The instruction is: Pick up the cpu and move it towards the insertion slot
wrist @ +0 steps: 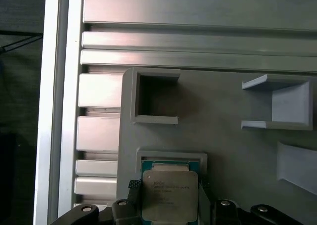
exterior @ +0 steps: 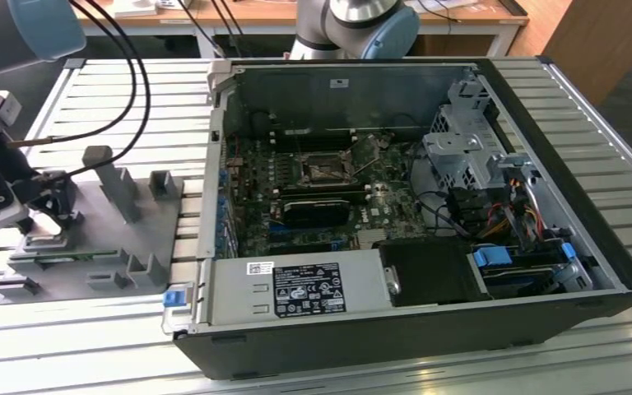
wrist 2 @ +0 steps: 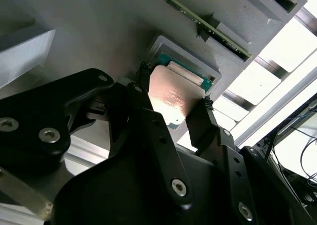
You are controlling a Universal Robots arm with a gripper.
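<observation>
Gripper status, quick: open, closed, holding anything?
Gripper: shut on the cpu, with a finger against each of two opposite edges, at its pocket in the grey fixture.

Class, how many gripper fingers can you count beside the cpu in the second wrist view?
2: one finger touches one edge of the cpu, the other finger the opposite edge. None seems hidden.

- A slatted aluminium table (exterior: 96, 90) carries everything.
- A grey plastic fixture (exterior: 129, 239) with upright posts lies on it at the exterior view's left.
- An open black computer case (exterior: 404, 346) lies just beside the fixture, at the exterior view's right.
</observation>
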